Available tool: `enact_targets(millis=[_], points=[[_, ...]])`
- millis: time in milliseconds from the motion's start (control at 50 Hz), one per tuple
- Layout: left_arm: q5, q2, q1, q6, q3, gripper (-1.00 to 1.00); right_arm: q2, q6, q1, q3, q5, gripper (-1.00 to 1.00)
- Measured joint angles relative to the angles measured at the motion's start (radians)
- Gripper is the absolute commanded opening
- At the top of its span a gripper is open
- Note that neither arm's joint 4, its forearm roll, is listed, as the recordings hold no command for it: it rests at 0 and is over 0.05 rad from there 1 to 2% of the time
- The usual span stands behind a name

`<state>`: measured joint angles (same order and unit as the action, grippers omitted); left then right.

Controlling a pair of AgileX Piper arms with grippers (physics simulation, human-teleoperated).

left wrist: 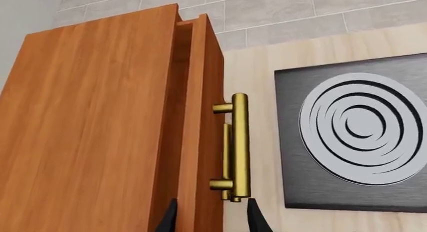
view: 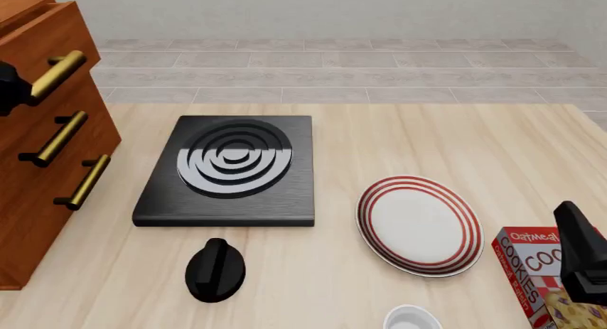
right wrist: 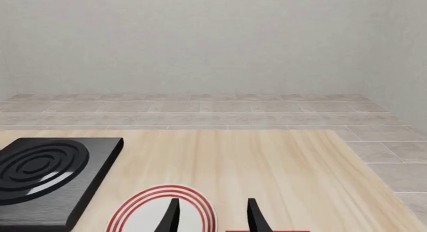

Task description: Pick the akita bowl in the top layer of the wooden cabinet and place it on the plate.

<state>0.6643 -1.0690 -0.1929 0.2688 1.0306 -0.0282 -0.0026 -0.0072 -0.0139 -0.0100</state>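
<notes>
A: Your left end effector (left wrist: 210, 217) is at the top drawer (view: 43, 38) of the cabinet (view: 38, 201). Its fingers stand apart with the lower end of the brass handle (left wrist: 239, 144) between them, not yet clamped.

B: And the drawer?

A: Pulled out only a sliver; you can see a narrow gap along its edge in the left wrist view. The bowl isn't visible in any view, so I cannot tell you where it sits.

B: Where's your right side?

A: Your right end effector (right wrist: 210, 214) hangs above the near right of the tabletop (view: 455, 144), fingers parted and holding nothing. The plate (view: 419, 224) lies right of the stove (view: 229, 169), with a cookie box (view: 541, 272) just beside it. A black knob (view: 215, 269) lies in front of the stove, and a small white bowl (view: 413, 319) shows at the near edge.
</notes>
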Motion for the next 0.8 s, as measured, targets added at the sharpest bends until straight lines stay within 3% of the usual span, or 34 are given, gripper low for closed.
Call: enact_targets(millis=[220,800], points=[[0.039,-0.021,0.037,-0.034,0.014,1.00,-0.003,0.000,0.001,0.000,-0.002,1.00],[0.128,-0.056,0.110,-0.022,0.076,1.00,-0.008,0.001,0.001,-0.002,-0.007,1.00]])
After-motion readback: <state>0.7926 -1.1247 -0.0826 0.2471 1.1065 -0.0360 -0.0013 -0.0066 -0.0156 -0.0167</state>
